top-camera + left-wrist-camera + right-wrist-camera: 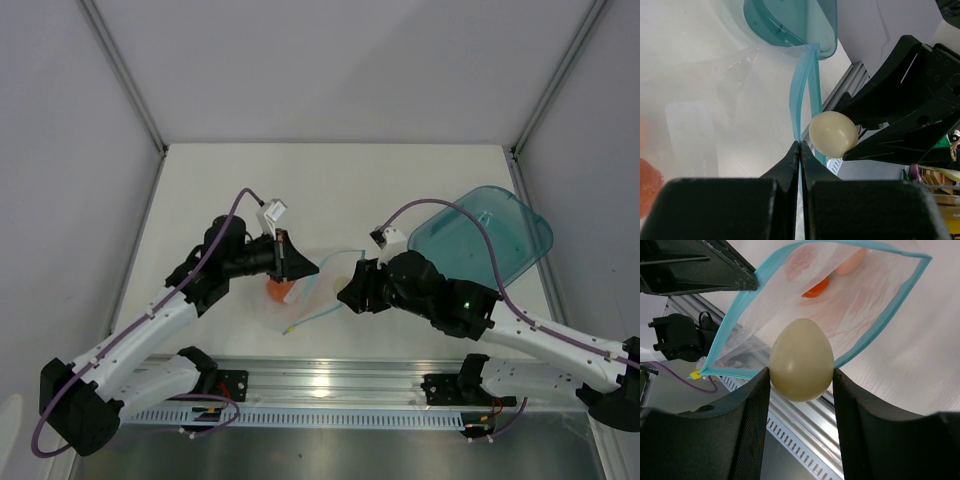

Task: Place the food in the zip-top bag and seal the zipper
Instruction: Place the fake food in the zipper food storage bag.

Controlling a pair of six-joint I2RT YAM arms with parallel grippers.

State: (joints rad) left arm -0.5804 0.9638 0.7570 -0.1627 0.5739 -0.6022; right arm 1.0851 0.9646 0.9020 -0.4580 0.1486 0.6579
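Left gripper (799,146): clenched on the zipper (802,85), probably the stiffest hold on the one limp, slippery zip-top bag (865,320). Inside it lies one orange-red lump (816,287). Right gripper (801,376): grasping one cream ball (801,357) at the bag mouth. The ball looks smooth, light and prone to slip, so grip it across its middle.

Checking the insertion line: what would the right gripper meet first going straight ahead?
Probably the bag's open mouth: the cream ball it holds would pass, or brush, the near zipper lip. Depth is unclear.
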